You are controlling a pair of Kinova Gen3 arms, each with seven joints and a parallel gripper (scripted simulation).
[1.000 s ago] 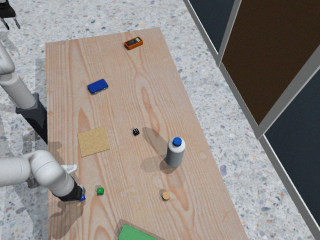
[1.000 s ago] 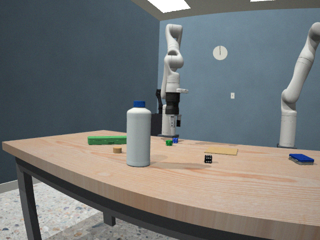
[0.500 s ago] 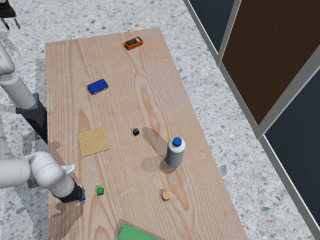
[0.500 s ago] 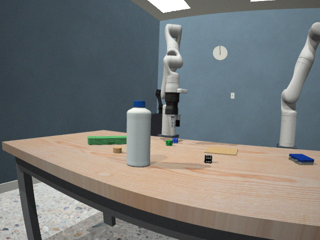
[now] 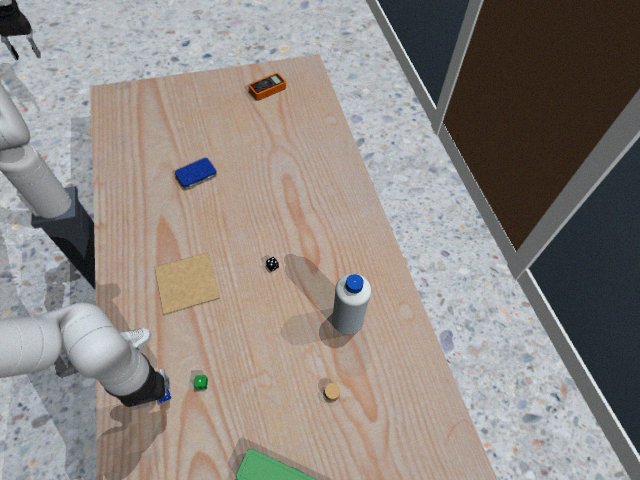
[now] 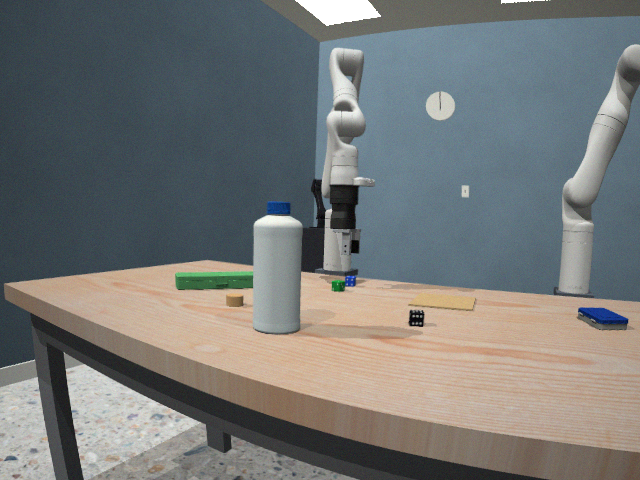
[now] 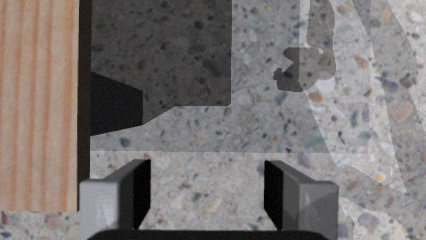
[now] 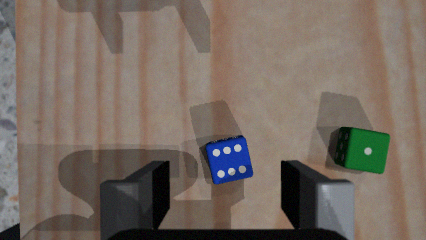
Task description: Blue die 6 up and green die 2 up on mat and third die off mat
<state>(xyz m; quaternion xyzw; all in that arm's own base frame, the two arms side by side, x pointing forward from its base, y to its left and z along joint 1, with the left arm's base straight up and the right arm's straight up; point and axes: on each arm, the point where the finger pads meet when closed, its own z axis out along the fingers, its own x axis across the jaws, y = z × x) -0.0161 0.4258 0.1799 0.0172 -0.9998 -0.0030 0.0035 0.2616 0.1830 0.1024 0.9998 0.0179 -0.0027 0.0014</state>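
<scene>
The blue die (image 5: 166,395) (image 6: 350,281) (image 8: 229,160) sits flat on the table with 6 on top, off the mat. The green die (image 5: 200,382) (image 6: 338,285) (image 8: 367,151) sits flat beside it with 1 on top. The black die (image 5: 272,264) (image 6: 416,318) lies on the table off the tan mat (image 5: 187,283) (image 6: 443,301). My right gripper (image 6: 347,253) (image 8: 225,184) is open, points down and hangs above the blue die, which shows between its fingers from above. My left gripper (image 5: 26,55) (image 7: 207,184) is open and empty, out over the floor beyond the table's edge.
A white bottle (image 5: 350,307) (image 6: 277,273) with a blue cap stands beyond the black die. A small wooden disc (image 5: 331,391) (image 6: 234,300), a green case (image 5: 273,467) (image 6: 214,280), a blue box (image 5: 195,172) (image 6: 602,316) and an orange multimeter (image 5: 267,86) also lie on the table.
</scene>
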